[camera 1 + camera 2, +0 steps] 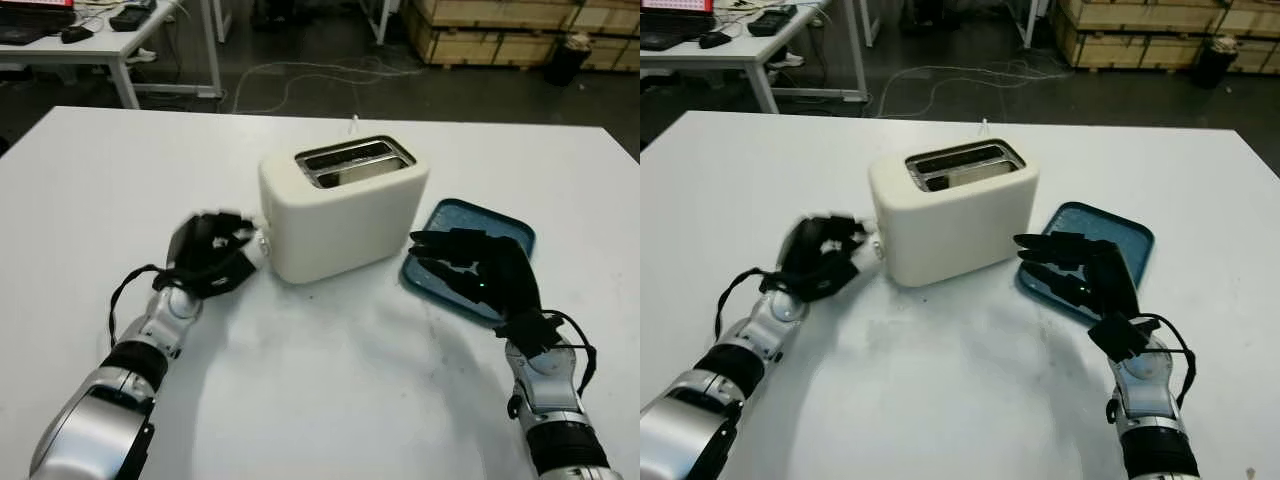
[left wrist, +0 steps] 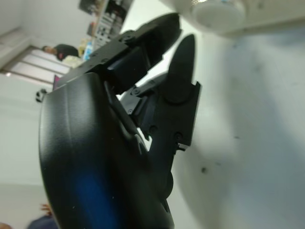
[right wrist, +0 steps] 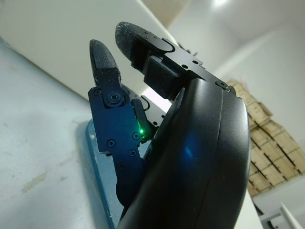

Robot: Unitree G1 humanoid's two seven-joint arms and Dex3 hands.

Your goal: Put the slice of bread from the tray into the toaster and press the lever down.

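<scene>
Bread slice point(image 1: 352, 172) sits in the toaster point(image 1: 340, 215) slot; left hand point(image 1: 212, 252), fingers curled, empty, at its lever point(image 1: 262, 243); right hand point(image 1: 478, 272) open over the blue tray point(image 1: 505, 232); pressing remains

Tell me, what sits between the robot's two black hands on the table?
The white toaster sits between the left hand and the right hand, which hovers over the blue tray; both eye views show it.

Cream toaster point(image 1: 345, 215); blue speckled tray point(image 1: 500, 228); white table point(image 1: 330, 390).
</scene>
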